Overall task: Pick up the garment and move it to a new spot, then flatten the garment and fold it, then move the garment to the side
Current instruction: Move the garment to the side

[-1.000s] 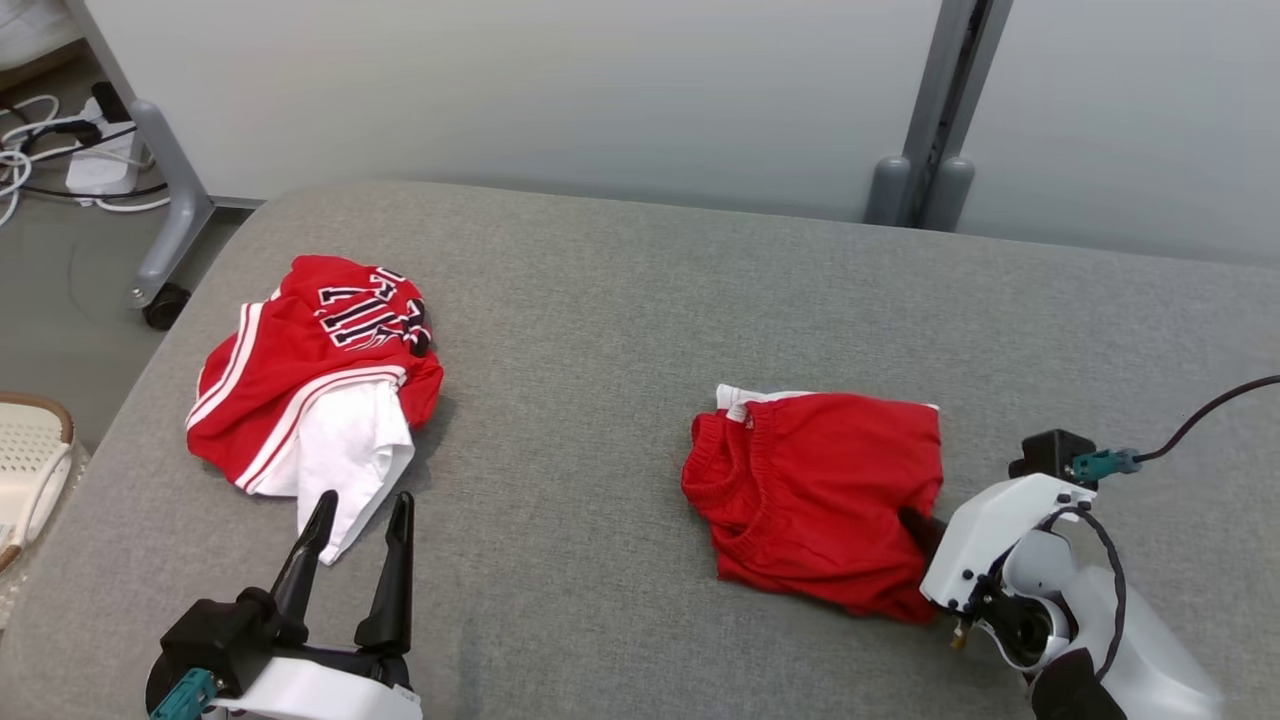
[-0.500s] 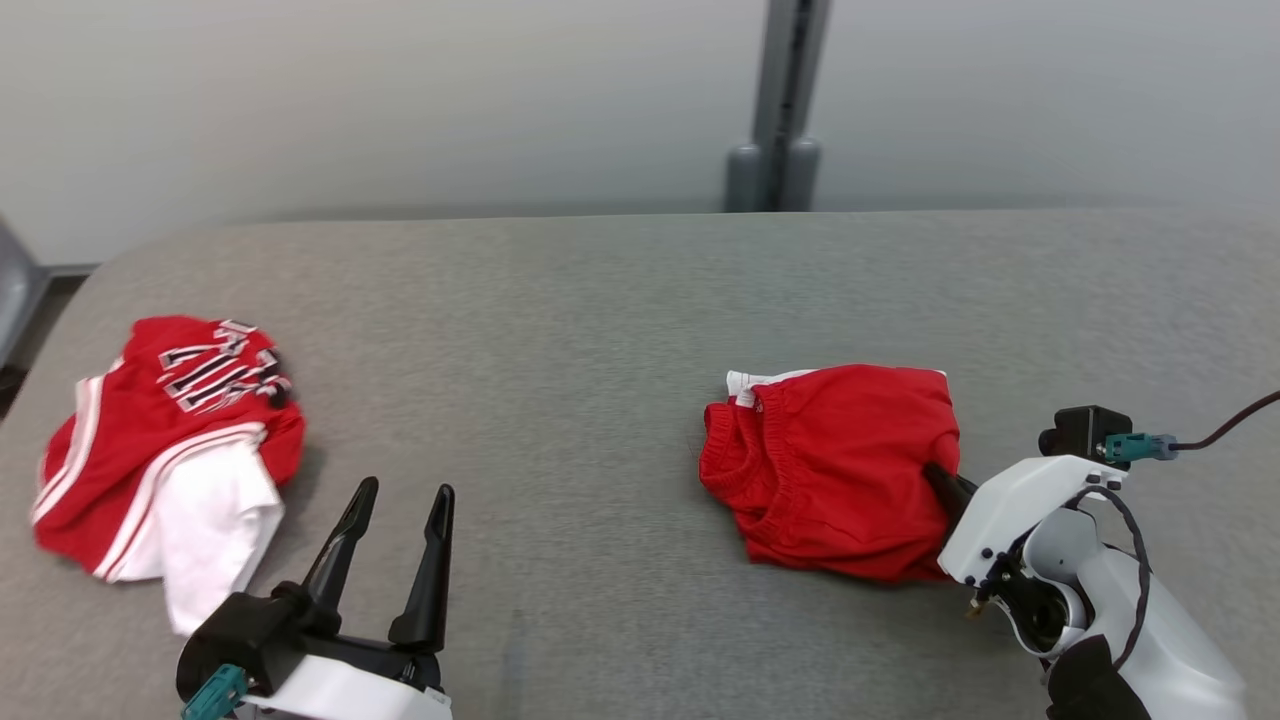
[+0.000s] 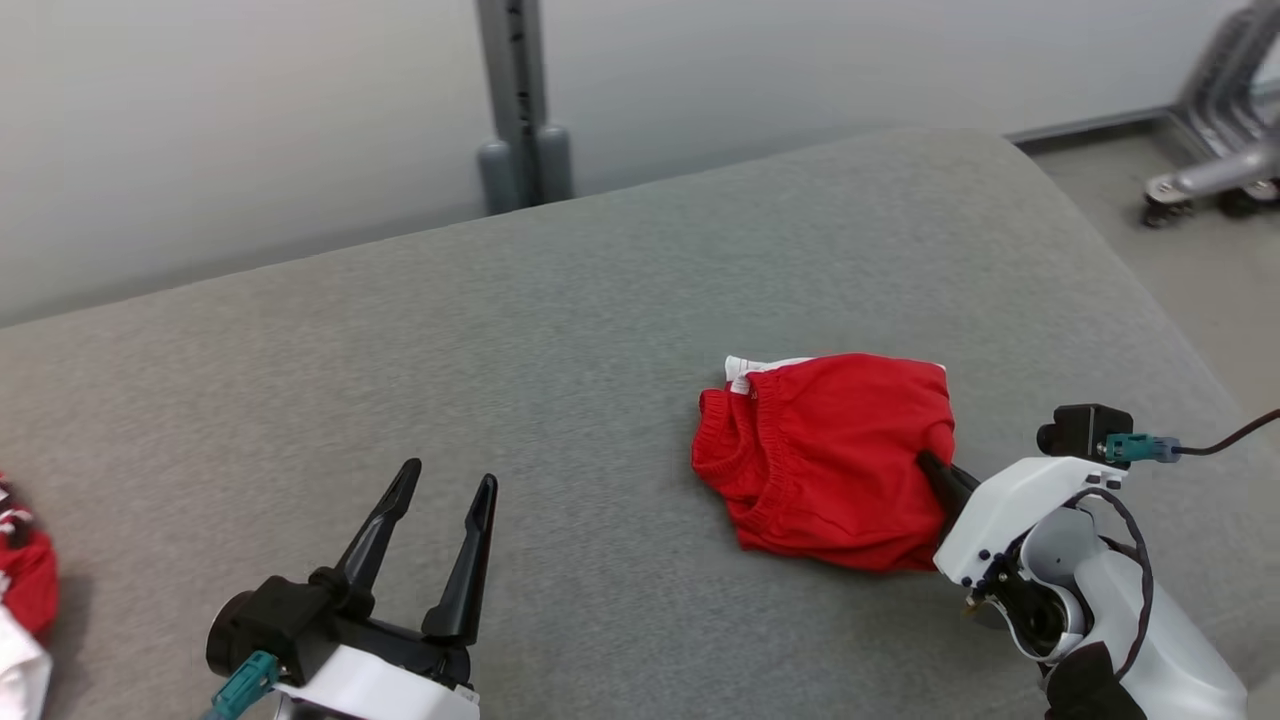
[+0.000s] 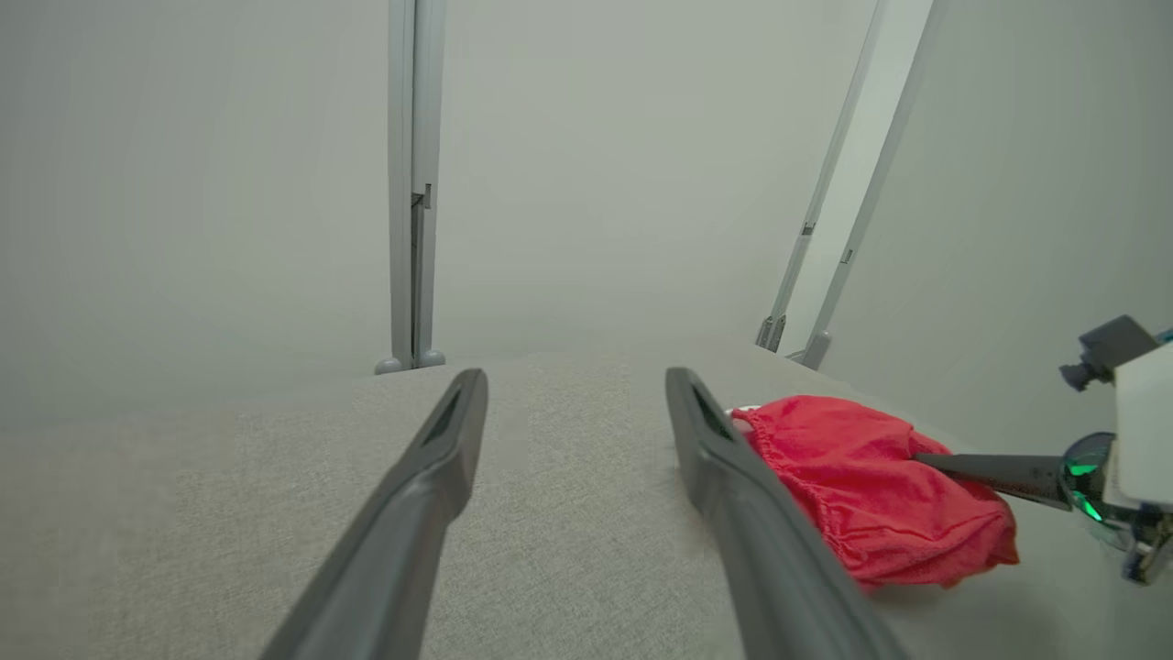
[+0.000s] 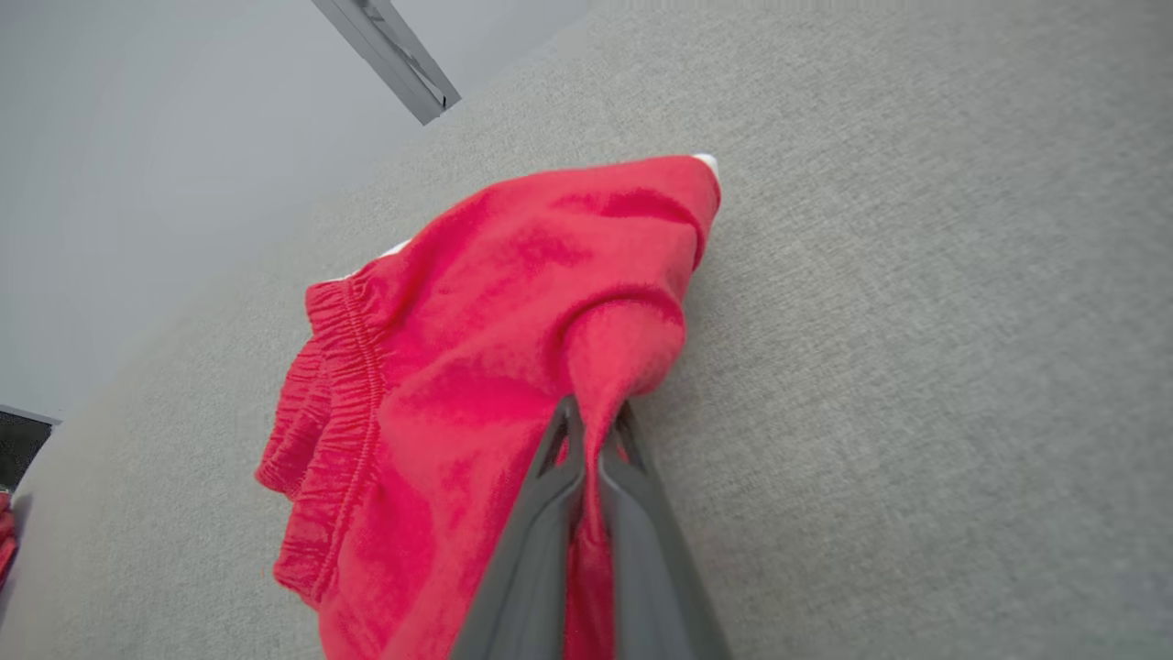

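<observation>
The garment (image 3: 830,460) is a folded pair of red shorts with an elastic waistband, lying right of centre on the grey table (image 3: 560,350). My right gripper (image 3: 930,468) is shut on a pinch of its right edge; in the right wrist view the fingers (image 5: 586,458) squeeze a tuft of red cloth (image 5: 513,330). My left gripper (image 3: 445,490) stands open at the lower left, well apart from the shorts, with nothing between its fingers. In the left wrist view my left gripper (image 4: 573,390) shows the shorts (image 4: 871,486) beyond its right finger, with the other arm's fingers in the cloth.
A second red-and-white garment (image 3: 25,590) lies at the table's far left edge. A grey post (image 3: 520,100) stands behind the table against a pale wall. Bare floor and a wheeled frame (image 3: 1210,170) show past the table's right end.
The head camera has turned to the right, so the grey post has slid left in the picture and the other red-and-white garment is nearly out of frame. The right gripper keeps its hold on the shorts.
</observation>
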